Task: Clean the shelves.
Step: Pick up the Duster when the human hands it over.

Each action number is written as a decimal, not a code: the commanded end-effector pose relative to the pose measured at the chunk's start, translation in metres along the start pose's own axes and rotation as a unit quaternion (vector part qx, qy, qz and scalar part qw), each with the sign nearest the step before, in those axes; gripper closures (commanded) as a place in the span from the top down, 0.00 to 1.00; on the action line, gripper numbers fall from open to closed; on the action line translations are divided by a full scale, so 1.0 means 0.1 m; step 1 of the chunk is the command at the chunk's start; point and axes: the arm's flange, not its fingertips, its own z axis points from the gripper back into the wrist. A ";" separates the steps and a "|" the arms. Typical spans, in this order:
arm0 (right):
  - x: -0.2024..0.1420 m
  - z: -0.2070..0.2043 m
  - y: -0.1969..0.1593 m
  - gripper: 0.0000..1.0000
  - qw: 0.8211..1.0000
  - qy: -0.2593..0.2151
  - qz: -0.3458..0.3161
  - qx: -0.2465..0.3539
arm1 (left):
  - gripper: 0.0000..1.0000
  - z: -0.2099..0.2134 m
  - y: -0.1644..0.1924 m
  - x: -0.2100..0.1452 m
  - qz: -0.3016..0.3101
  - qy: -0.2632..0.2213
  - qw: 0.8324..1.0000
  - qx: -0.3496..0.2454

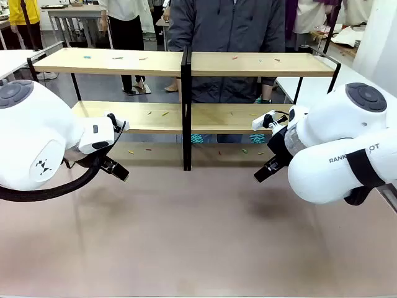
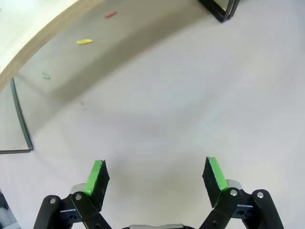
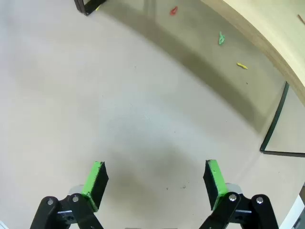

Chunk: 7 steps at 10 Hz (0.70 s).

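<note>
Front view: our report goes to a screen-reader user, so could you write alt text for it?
Wide two-tier wooden shelves stand across the table, small coloured scraps dotting the boards and the tabletop beneath. Two white robot arms frame the foreground, left end effector and right end effector poised over the table. A person in a grey jacket stands behind.

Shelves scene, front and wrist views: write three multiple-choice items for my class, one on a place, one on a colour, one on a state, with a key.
1. Where does the person stand?
A) behind the shelves
B) beside the left arm
C) on the robot's side

2. What colour is the shelves' frame?
A) white
B) black
C) red

3. How is the left gripper?
A) shut on a cloth
B) shut, empty
C) open, empty

Key: A, the person shows across the rack; B, thin black uprights; C, green pads apart, bare table between.
</note>
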 end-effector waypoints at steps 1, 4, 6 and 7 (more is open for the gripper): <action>0.00 0.00 0.00 1.00 1.000 0.000 0.000 0.000 | 1.00 0.00 0.00 0.00 0.000 0.000 1.000 0.000; 0.00 0.00 0.00 1.00 1.000 0.000 0.000 0.000 | 1.00 0.00 0.00 0.00 0.000 0.000 1.000 0.000; 0.00 0.00 0.00 1.00 1.000 0.000 0.000 0.000 | 1.00 0.00 0.00 0.00 0.000 0.000 1.000 0.000; 0.00 0.00 0.00 1.00 1.000 0.000 0.000 0.000 | 1.00 0.00 0.00 0.00 0.000 0.000 1.000 0.000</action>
